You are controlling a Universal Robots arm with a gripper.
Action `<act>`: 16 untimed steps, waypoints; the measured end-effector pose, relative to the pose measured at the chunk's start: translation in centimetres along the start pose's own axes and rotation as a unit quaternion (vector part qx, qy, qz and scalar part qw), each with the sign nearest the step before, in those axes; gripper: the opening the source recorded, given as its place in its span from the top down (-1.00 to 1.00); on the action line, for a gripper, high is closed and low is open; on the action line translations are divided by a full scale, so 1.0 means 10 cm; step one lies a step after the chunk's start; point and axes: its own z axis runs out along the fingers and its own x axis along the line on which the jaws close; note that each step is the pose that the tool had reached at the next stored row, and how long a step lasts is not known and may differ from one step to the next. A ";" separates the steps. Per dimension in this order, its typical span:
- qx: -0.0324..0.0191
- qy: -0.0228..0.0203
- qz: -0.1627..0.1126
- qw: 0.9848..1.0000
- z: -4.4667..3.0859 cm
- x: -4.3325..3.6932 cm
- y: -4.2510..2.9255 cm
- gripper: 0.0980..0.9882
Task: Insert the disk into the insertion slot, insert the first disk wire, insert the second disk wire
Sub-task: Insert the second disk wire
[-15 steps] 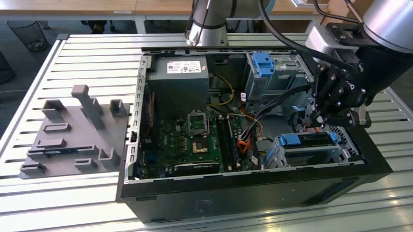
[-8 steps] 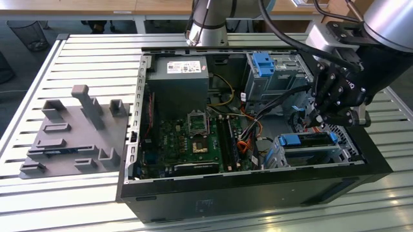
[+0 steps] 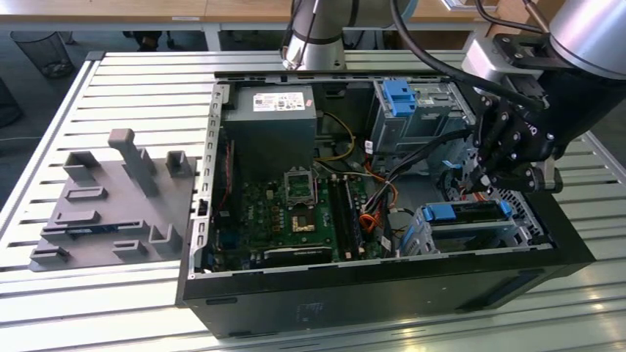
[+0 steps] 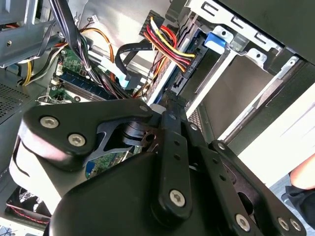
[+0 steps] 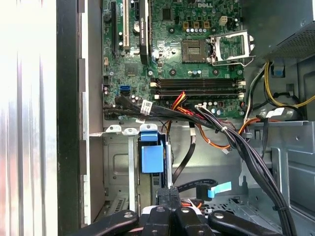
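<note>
My hand [image 3: 486,187] hangs inside the open black PC case [image 3: 391,293], which stands mid-table on the table [image 3: 127,81], a top of ribbed metal slats. Fingers are pressed together, tips pointing down. Can't tell if anything is pinched between them. The hand is black linkage bars w/ silver screw heads.

The disk [image 3: 468,212] already sits in the insertion slot [image 3: 435,235], in the case corner toward the table's near edge on the exterior view's right, just below my fingertips. Disk: flat, rectangular, framed by a glossy bright-blue plastic carrier. Slot: low box of silver-grey sheet metal w/ perforated sides, approx as wide as the disk.

In the second wrist view a coloured wire bundle [image 4: 170,42] of red, yellow, orange & black strands ends in a black plug just beside my tips. Can't tell whether it's seated. A flat black cable [image 4: 133,49] w/ a pale-blue tag curves near it.

Also in the case:
- green motherboard [image 3: 293,213] w/ a square metal socket frame
- grey PSU box [image 3: 269,121] toward the far edge
- taller grey cage [image 3: 415,117] w/ a blue latch [image 3: 399,94]

By the table's edge on the exterior view's left lies a matte grey fixture plate [image 3: 108,213] w/ upright blocks & posts.
</note>
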 end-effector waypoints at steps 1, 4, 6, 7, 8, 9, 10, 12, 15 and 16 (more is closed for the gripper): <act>0.000 0.000 0.000 1.000 0.000 0.000 0.003 0.98; 0.000 0.000 0.000 1.000 0.001 -0.004 0.018 0.98; 0.000 0.000 0.000 1.000 0.003 -0.010 0.028 0.98; 0.000 0.000 0.000 1.000 0.003 -0.014 0.032 0.98; 0.000 0.000 0.000 1.000 0.004 -0.019 0.035 0.98; 0.000 0.000 0.000 1.000 0.005 -0.025 0.038 0.98; 0.000 0.000 0.000 1.000 0.005 -0.032 0.040 0.98; 0.000 0.000 0.000 1.000 0.006 -0.052 0.045 0.98; 0.000 0.000 0.000 1.000 0.009 -0.081 0.054 0.98; 0.001 0.000 0.000 1.000 0.020 -0.145 0.079 0.98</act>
